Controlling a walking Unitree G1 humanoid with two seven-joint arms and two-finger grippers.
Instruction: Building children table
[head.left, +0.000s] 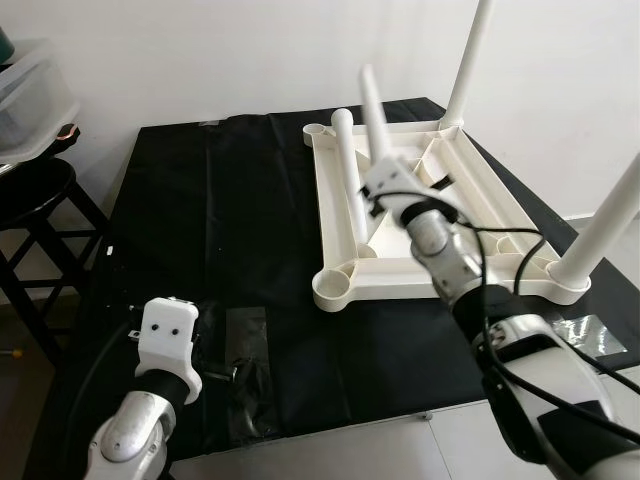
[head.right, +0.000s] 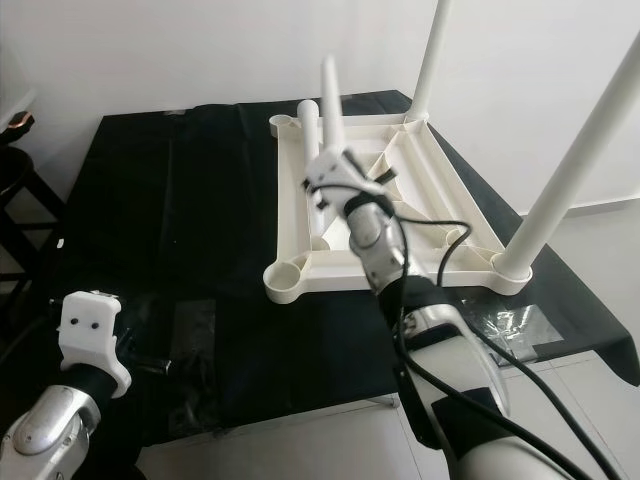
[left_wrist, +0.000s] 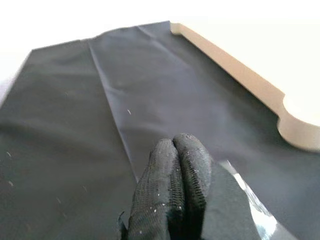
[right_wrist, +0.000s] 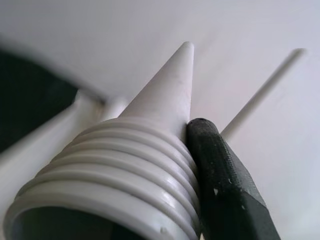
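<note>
The white table top (head.left: 500, 195) lies upside down on the black cloth. Two white legs stand upright in its right corners, one far (head.left: 470, 60) and one near (head.left: 605, 225). A third leg (head.left: 347, 170) lies loose inside the frame. My right gripper (head.left: 380, 190) is shut on a fourth leg (head.left: 373, 105), held tilted above the frame's left side; its threaded end (right_wrist: 115, 175) faces the wrist camera beside one finger (right_wrist: 225, 180). The left corner sockets, near (head.left: 335, 285) and far (head.left: 318, 130), stand open. My left gripper (left_wrist: 175, 150) hovers shut and holds nothing over the cloth's front left.
A black stool (head.left: 40, 200) carrying a clear plastic bin (head.left: 30, 90) stands left of the table. Shiny tape patches (head.left: 245, 335) lie on the cloth near the front edge. A white wall runs behind. The cloth's left half (head.left: 210, 200) is bare.
</note>
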